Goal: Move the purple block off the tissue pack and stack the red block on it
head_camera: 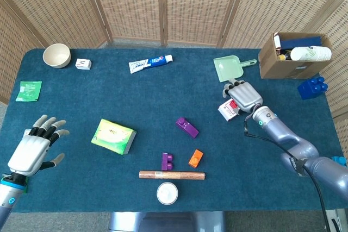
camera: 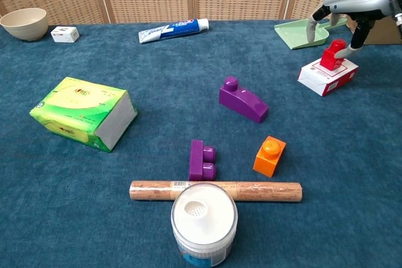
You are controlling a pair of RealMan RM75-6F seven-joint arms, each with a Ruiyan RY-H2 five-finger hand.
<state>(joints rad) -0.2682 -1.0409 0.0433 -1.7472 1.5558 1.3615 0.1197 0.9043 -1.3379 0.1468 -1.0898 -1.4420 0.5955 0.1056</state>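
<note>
The right hand [camera: 352,5] hangs just over the red block [camera: 333,54], fingers spread and curved down around it, one fingertip close beside the block's stud; from the chest view no finger seems to be pressing on it, though the head view hides the contact under the palm, so I would call the hand open and empty with some caution. The red block stands on a small red-and-white carton [camera: 327,75], near the green dustpan [camera: 300,32]. If the fingers close off-centre, they could tip the block off the carton or drag the light carton along with it. The tissue pack [camera: 83,112] lies well apart on the other side of the table [camera: 157,67], its top bare, so the carry is long and a loose pinch might drop the block midway. A purple block [camera: 242,101] rests on the cloth between them. The left hand [head_camera: 33,149] is open, fingers apart, holding nothing, near the table's edge.
</note>
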